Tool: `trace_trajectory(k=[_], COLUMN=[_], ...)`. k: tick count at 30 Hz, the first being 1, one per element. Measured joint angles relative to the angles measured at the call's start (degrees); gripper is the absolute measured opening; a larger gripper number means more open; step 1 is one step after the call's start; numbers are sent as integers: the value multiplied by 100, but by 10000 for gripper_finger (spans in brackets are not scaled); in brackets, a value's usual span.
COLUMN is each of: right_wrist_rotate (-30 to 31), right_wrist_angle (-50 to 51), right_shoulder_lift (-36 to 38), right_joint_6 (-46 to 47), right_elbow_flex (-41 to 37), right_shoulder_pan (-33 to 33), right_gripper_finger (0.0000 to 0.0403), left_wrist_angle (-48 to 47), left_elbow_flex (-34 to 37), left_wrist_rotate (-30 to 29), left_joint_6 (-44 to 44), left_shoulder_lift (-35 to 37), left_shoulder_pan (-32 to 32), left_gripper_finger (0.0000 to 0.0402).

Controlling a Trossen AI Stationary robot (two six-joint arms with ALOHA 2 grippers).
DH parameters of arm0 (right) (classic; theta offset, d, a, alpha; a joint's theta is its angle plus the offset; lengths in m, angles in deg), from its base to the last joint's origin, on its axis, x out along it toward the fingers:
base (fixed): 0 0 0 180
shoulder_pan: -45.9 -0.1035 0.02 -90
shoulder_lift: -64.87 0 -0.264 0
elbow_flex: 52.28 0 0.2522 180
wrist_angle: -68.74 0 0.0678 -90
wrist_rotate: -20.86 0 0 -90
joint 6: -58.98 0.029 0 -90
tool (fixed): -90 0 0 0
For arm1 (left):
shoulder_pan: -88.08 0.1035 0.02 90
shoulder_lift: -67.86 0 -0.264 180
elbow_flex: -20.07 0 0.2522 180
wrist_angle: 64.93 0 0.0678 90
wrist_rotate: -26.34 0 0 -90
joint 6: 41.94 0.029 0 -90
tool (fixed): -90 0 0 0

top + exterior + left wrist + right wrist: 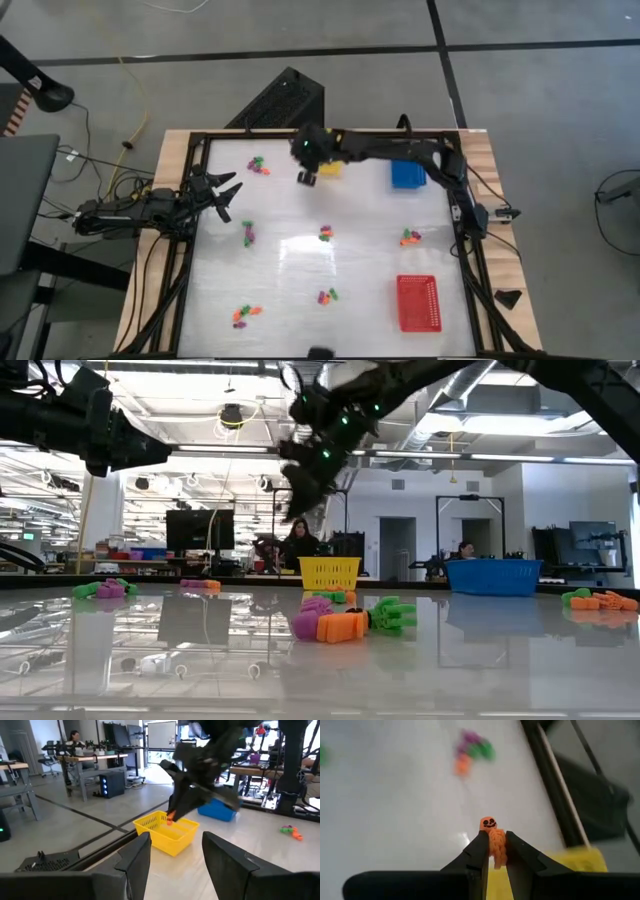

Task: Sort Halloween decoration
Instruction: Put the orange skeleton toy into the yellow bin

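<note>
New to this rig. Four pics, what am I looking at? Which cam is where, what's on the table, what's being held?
It is a robot with two arms at a white table. One camera looks down from above, one looks level across the tabletop, and one sits on each wrist.

On the table lie small clusters of orange, green and purple trinkets, plus a yellow basket, a blue basket and a red basket.

The right gripper is shut on an orange skeleton figure and is next to the yellow basket, raised off the table. The left gripper waits open at the table's left edge, holding nothing.
</note>
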Motion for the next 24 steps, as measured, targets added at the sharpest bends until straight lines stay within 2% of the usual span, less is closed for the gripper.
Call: trace_trajectory(k=[6, 11, 24], right_wrist_rotate=[24, -4, -11], right_wrist_angle=[484, 495, 588], right_shoulder_lift=[-9, -11, -11], right_joint_6=[512, 909, 954], right_elbow_flex=[-7, -11, -11], right_shoulder_pan=[677, 921, 897], right_gripper_finger=[81, 88, 194], left_wrist_angle=[2, 2, 2], left_elbow_flex=[0, 0, 0], left_wrist_rotate=[-5, -11, -13], left_joint_6=[0, 5, 24], left_shoulder_lift=[0, 0, 0], left_shoulder_pan=[-1, 0, -1], left_gripper_finger=[169, 169, 169])
